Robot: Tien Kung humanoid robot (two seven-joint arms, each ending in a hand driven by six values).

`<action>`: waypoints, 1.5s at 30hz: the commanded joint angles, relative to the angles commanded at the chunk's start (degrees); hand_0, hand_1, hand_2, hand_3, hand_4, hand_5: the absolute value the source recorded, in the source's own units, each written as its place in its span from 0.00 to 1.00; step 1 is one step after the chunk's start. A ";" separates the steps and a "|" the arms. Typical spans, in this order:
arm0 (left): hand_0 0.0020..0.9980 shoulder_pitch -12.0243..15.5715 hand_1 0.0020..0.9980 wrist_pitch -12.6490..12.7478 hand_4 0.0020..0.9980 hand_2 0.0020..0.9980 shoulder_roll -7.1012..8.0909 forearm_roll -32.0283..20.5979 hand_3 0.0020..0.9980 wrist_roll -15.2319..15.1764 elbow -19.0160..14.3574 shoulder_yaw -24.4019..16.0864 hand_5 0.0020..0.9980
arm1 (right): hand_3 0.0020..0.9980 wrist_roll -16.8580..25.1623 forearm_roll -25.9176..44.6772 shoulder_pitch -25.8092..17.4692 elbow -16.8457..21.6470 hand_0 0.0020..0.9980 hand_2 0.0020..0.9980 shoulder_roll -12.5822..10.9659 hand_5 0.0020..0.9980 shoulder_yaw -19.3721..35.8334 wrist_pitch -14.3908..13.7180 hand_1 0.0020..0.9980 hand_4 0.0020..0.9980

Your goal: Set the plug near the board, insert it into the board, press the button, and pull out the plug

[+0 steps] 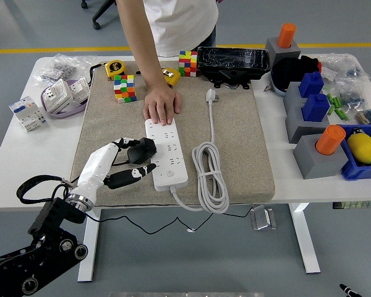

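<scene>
Beige mat (235, 154): left hand (127, 162) seemingly grips plug (141, 150) beside board (167, 153) edge.

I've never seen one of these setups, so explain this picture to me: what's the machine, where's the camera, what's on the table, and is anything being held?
The camera sits high on a humanoid robot, looking down over a white table. The white and black limb coming in at lower left is the robot's left arm, ending in a five-fingered robot hand. Its right arm is out of view. The robot hand grips a black plug at the left edge of a white power strip, which lies on a beige mat. A person across the table presses a hand on the strip's far end. The strip's own white cord lies coiled beside it. Around the mat are puzzle cubes, a tape measure and grey blocks.
</scene>
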 joint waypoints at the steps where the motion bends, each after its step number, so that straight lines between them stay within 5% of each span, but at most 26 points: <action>1: 0.71 -0.09 0.78 0.00 0.95 0.78 -0.05 -0.22 0.77 -0.07 0.10 0.05 0.68 | 0.55 0.01 0.00 0.01 0.01 0.61 0.65 -0.01 0.49 0.00 0.00 0.64 0.95; 24: 0.71 -3.93 0.78 -1.36 0.94 0.77 -0.83 0.48 0.77 1.45 0.97 2.94 0.68 | 0.55 0.13 -0.38 -0.15 0.13 0.61 0.65 0.14 0.49 1.16 -0.09 0.64 0.95; 45: 0.70 -8.36 0.77 -4.50 0.94 0.77 -3.54 1.34 0.76 3.34 1.02 6.49 0.68 | 0.55 0.16 -0.42 -0.34 0.17 0.61 0.65 0.09 0.49 1.55 -0.11 0.64 0.95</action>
